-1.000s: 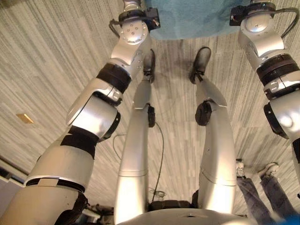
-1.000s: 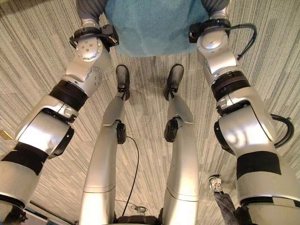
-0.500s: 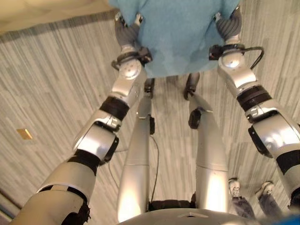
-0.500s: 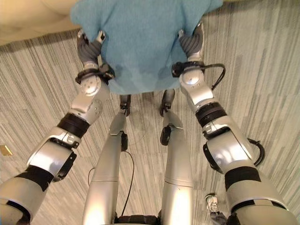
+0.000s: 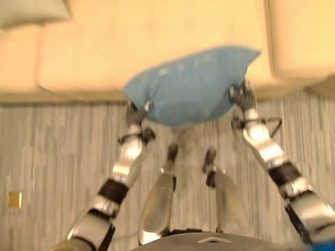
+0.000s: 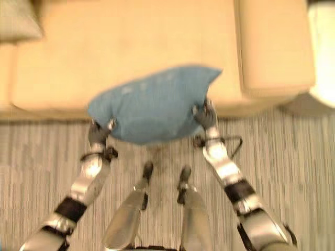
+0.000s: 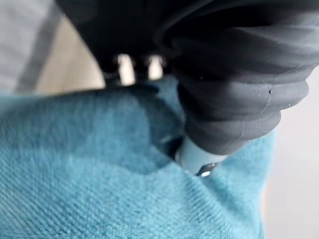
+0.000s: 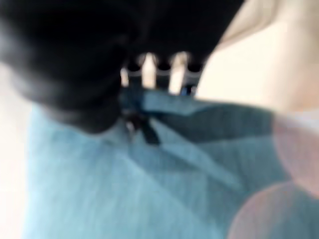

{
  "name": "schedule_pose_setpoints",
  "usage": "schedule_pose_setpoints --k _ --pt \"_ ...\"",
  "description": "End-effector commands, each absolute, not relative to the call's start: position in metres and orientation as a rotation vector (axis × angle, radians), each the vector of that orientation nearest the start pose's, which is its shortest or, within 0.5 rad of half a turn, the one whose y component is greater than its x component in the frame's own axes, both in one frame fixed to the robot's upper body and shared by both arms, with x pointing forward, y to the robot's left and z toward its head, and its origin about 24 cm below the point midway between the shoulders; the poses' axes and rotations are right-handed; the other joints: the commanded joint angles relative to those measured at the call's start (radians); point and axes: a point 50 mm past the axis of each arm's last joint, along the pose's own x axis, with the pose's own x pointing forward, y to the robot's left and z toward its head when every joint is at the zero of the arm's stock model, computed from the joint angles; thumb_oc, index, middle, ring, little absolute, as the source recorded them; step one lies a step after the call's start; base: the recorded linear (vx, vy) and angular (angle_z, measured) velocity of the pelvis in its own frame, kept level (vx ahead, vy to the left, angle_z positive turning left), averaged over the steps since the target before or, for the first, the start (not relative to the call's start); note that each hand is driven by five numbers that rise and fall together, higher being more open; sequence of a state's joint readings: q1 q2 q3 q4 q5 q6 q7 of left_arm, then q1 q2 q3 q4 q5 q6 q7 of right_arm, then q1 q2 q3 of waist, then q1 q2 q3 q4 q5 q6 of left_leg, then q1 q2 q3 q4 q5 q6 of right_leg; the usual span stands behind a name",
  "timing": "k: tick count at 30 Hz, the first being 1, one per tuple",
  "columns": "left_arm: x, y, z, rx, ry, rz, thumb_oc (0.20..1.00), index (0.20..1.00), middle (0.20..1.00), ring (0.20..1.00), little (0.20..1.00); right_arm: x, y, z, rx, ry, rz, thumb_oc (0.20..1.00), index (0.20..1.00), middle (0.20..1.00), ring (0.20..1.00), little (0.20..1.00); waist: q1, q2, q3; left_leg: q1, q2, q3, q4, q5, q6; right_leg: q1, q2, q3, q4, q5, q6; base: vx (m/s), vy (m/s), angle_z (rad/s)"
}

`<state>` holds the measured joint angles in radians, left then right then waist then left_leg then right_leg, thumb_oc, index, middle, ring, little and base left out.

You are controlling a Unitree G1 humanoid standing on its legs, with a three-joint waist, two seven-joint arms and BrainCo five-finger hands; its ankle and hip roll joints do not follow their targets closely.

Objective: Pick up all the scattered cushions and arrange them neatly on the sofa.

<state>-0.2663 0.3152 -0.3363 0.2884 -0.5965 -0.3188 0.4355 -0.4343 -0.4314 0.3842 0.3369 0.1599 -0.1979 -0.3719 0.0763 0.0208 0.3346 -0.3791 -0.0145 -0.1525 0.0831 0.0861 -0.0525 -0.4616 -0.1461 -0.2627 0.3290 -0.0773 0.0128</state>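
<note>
I grip the teal fabric cushion [image 5: 191, 86] in left hand [image 5: 136, 112] and right hand [image 5: 242, 97], nine-to-three; the beige sofa [image 5: 157, 36] lies at twelve.

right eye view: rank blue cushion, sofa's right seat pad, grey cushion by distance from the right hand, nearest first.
1. Blue cushion: held by the right hand at its right end, left hand at the other.
2. Sofa's right seat pad: just beyond, to its right.
3. Grey cushion: picture's far left corner.
</note>
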Motion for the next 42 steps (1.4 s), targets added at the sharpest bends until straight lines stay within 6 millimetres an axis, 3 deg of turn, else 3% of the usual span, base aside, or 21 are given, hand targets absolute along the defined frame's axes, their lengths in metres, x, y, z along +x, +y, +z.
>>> schedule_pose_setpoints --k 1,4,8,9,12,16,19,22,24,25,27,29,30,32,33,34,35,36,37,39,42 --pt "0.305 0.128 0.117 -0.220 -0.382 -0.070 0.200 0.200 0.200 0.200 0.200 0.316 -0.124 0.119 -0.245 -0.424 0.146 0.200 0.200 0.200 0.200 0.200 -0.003 -0.047 -0.020 0.084 -0.008 -0.061 0.022 -0.046 -0.050 0.235 -0.022 -0.039 -0.207 0.089 0.139 0.16 0.072 0.13" --pt "0.299 0.131 0.109 -0.226 -0.358 -0.066 0.200 0.200 0.200 0.200 0.200 0.310 -0.126 0.106 -0.207 -0.379 0.142 0.200 0.200 0.200 0.200 0.200 0.001 -0.051 -0.050 0.131 -0.012 -0.062 0.010 -0.052 -0.047 0.292 -0.022 -0.046 -0.251 0.099 0.145 0.10 0.057 0.10" --pt "0.299 0.131 0.109 -0.226 -0.358 -0.066 0.200 0.200 0.200 0.200 0.200 0.310 -0.126 0.106 -0.207 -0.379 0.142 0.200 0.200 0.200 0.200 0.200 0.001 -0.051 -0.050 0.131 -0.012 -0.062 0.010 -0.052 -0.047 0.293 -0.022 -0.046 -0.251 0.100 0.145 0.07 0.077 0.02" --pt "0.283 0.145 0.098 -0.184 -0.332 -0.050 0.200 0.200 0.200 0.200 0.200 0.294 -0.130 0.089 -0.120 -0.318 0.134 0.200 0.200 0.200 0.200 0.200 0.017 -0.059 -0.140 0.245 -0.018 -0.037 -0.003 -0.099 -0.025 0.400 -0.025 -0.035 -0.308 0.121 0.161 0.27 0.309 -0.04" --pt "0.278 0.147 0.093 -0.163 -0.316 -0.054 0.200 0.200 0.200 0.200 0.200 0.288 -0.128 0.086 -0.103 -0.310 0.147 0.200 0.200 0.200 0.200 0.200 0.023 -0.061 -0.171 0.297 -0.023 -0.027 -0.003 -0.122 -0.008 0.435 -0.034 -0.022 -0.290 0.115 0.166 0.19 0.241 -0.35" --pt "0.276 0.145 0.093 -0.163 -0.317 -0.054 0.200 0.200 0.200 0.200 0.200 0.285 -0.123 0.088 -0.073 -0.317 0.154 0.200 0.200 0.200 0.200 0.200 0.022 -0.060 -0.182 0.334 -0.037 -0.021 0.009 -0.146 0.020 0.423 -0.059 0.009 -0.182 0.126 0.179 0.06 0.180 -0.16" --pt "0.278 0.138 0.093 -0.166 -0.310 -0.078 0.200 0.200 0.200 0.200 0.200 0.286 -0.117 0.093 -0.058 -0.334 0.174 0.200 0.200 0.200 0.200 0.200 0.002 -0.046 -0.169 0.360 -0.047 -0.032 0.043 -0.161 0.055 0.350 -0.047 0.074 0.051 0.184 0.192 0.00 0.174 -0.04" --pt "0.279 0.138 0.094 -0.135 -0.317 -0.082 0.200 0.200 0.200 0.200 0.200 0.286 -0.115 0.095 -0.057 -0.340 0.179 0.200 0.200 0.200 0.200 0.200 0.002 -0.037 -0.174 0.391 -0.041 -0.027 0.034 -0.167 0.060 0.317 -0.045 0.060 0.086 0.171 0.185 0.05 0.123 -0.01" --pt "0.279 0.137 0.094 -0.145 -0.313 -0.084 0.200 0.200 0.200 0.200 0.200 0.288 -0.116 0.095 -0.054 -0.337 0.177 0.200 0.200 0.200 0.200 0.200 -0.002 -0.040 -0.189 0.415 -0.042 -0.038 0.012 -0.155 0.052 0.305 -0.013 0.050 0.000 0.145 0.167 0.16 -0.005 -0.10" --pt "0.279 0.137 0.093 -0.149 -0.306 -0.091 0.200 0.200 0.200 0.200 0.200 0.290 -0.118 0.095 -0.050 -0.333 0.177 0.200 0.200 0.200 0.200 0.200 -0.006 -0.055 -0.195 0.427 -0.050 -0.050 0.005 -0.151 0.046 0.291 0.008 0.048 -0.127 0.140 0.158 0.15 -0.065 -0.05" --pt "0.280 0.138 0.091 -0.149 -0.294 -0.081 0.200 0.200 0.200 0.200 0.200 0.292 -0.117 0.097 -0.058 -0.340 0.176 0.200 0.200 0.200 0.200 0.200 -0.007 -0.058 -0.195 0.443 -0.046 -0.056 0.007 -0.156 0.040 0.295 0.019 0.025 -0.201 0.152 0.157 0.20 -0.080 0.10" --pt "0.281 0.138 0.090 -0.155 -0.285 -0.080 0.200 0.200 0.200 0.200 0.200 0.292 -0.118 0.098 -0.057 -0.337 0.176 0.200 0.200 0.200 0.200 0.200 -0.014 -0.068 -0.201 0.448 -0.051 -0.072 0.040 -0.155 0.024 0.332 0.038 0.066 -0.237 0.148 0.160 0.26 -0.098 0.40" --pt "0.284 0.134 0.091 -0.153 -0.289 -0.089 0.200 0.200 0.200 0.200 0.200 0.292 -0.119 0.098 -0.059 -0.341 0.174 0.200 0.200 0.200 0.200 0.200 -0.018 -0.070 -0.222 0.450 -0.036 -0.079 0.085 -0.134 -0.011 0.384 0.080 0.108 -0.259 0.124 0.137 0.24 -0.111 0.79" --pt "0.287 0.127 0.094 -0.191 -0.292 -0.108 0.200 0.200 0.200 0.200 0.200 0.293 -0.127 0.101 -0.051 -0.352 0.140 0.200 0.200 0.200 0.200 0.200 -0.029 -0.074 -0.222 0.390 -0.017 -0.045 0.212 -0.081 -0.065 0.431 0.075 0.077 -0.287 0.113 0.119 0.18 -0.107 0.76" --pt "0.288 0.127 0.094 -0.191 -0.293 -0.109 0.200 0.200 0.200 0.200 0.200 0.293 -0.127 0.102 -0.051 -0.353 0.139 0.200 0.200 0.200 0.200 0.200 -0.032 -0.076 -0.224 0.385 -0.020 -0.047 0.212 -0.077 -0.065 0.428 0.072 0.075 -0.288 0.116 0.120 0.04 -0.077 0.61" --pt "0.291 0.123 0.097 -0.192 -0.298 -0.118 0.200 0.200 0.200 0.200 0.200 0.294 -0.129 0.105 -0.038 -0.365 0.122 0.200 0.200 0.200 0.200 0.200 -0.042 -0.082 -0.215 0.334 -0.001 0.001 0.290 -0.056 -0.073 0.444 0.066 0.067 -0.294 0.109 0.107 0.04 -0.119 0.76" --pt "0.294 0.118 0.100 -0.203 -0.302 -0.129 0.200 0.200 0.200 0.200 0.200 0.297 -0.127 0.108 -0.031 -0.373 0.123 0.200 0.200 0.200 0.200 0.200 -0.041 -0.086 -0.201 0.292 0.017 0.052 0.329 -0.062 -0.052 0.474 0.071 0.046 -0.310 0.090 0.089 0.04 -0.120 0.75" --pt "0.294 0.118 0.100 -0.202 -0.302 -0.129 0.200 0.200 0.200 0.200 0.200 0.297 -0.127 0.108 -0.031 -0.373 0.123 0.200 0.200 0.200 0.200 0.200 -0.042 -0.086 -0.201 0.292 0.018 0.052 0.331 -0.063 -0.052 0.475 0.071 0.045 -0.311 0.090 0.089 0.12 -0.122 0.53" --pt "0.294 0.114 0.098 -0.207 -0.291 -0.141 0.200 0.200 0.200 0.200 0.200 0.297 -0.129 0.109 -0.032 -0.374 0.111 0.200 0.200 0.200 0.200 0.200 -0.044 -0.091 -0.203 0.257 0.027 0.109 0.238 -0.095 -0.027 0.500 0.072 0.026 -0.334 0.077 0.089 0.14 -0.058 0.37" --pt "0.295 0.113 0.099 -0.198 -0.290 -0.150 0.200 0.200 0.200 0.200 0.200 0.297 -0.129 0.109 -0.022 -0.374 0.108 0.200 0.200 0.200 0.200 0.200 -0.037 -0.100 -0.204 0.245 0.016 0.118 0.200 -0.118 -0.016 0.510 0.069 0.023 -0.343 0.075 0.094 0.13 -0.036 0.40" --pt "0.297 0.108 0.101 -0.179 -0.293 -0.166 0.200 0.200 0.200 0.200 0.200 0.299 -0.128 0.110 -0.012 -0.379 0.096 0.200 0.200 0.200 0.200 0.200 -0.029 -0.094 -0.213 0.195 0.015 0.169 0.026 -0.035 -0.006 0.534 0.095 0.027 -0.365 0.066 0.101 0.20 0.034 0.32"
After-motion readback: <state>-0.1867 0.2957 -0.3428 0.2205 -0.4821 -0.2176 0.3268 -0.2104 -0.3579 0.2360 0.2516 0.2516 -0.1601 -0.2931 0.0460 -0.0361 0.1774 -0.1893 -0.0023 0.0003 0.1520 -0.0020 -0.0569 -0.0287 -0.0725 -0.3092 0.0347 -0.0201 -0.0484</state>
